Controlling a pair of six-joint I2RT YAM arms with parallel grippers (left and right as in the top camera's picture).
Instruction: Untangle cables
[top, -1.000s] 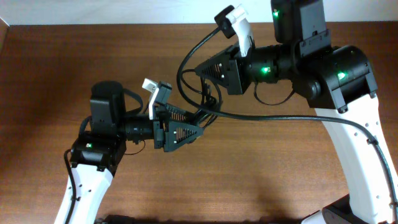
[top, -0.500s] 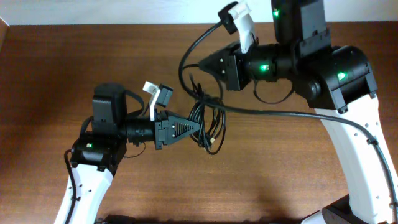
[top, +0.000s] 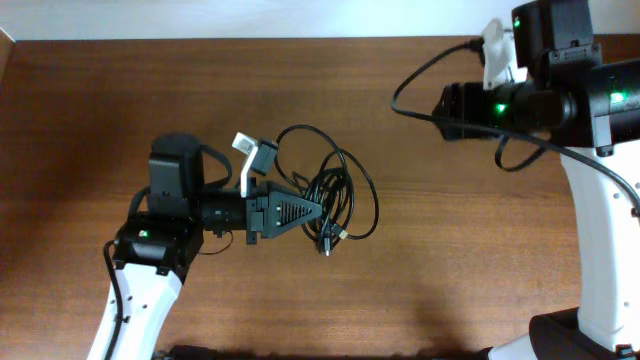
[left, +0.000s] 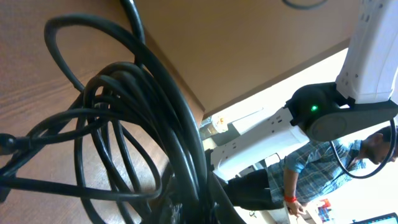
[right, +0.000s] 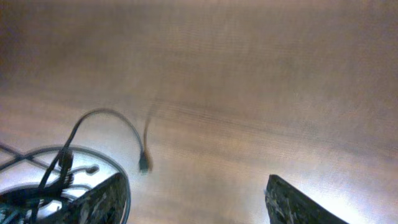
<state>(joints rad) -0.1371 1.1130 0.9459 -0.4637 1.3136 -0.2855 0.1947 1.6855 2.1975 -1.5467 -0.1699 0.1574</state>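
The cables (top: 340, 195) form a tangled bundle of thin black loops held above the wooden table, with a small plug end (top: 326, 246) hanging at the lower side. My left gripper (top: 318, 212) is shut on the bundle's left side. In the left wrist view the cables (left: 143, 118) fill the left half of the frame and run down into the left gripper (left: 200, 205). My right gripper (top: 447, 101) is far off at the upper right, apart from the cables. The right wrist view shows the right gripper (right: 196, 199) open and empty, with cables (right: 50, 180) and a plug end (right: 143, 163) at its lower left.
The right arm's own thick black wire (top: 415, 80) loops out toward the table's far edge. Bare brown table (top: 480, 240) spreads between the arms. Past the table edge, the left wrist view catches a person (left: 323, 168).
My right gripper has opened, let go of the cables and pulled back to the upper right. The left gripper has shut on the bundle, whose loops have spread out to the right.
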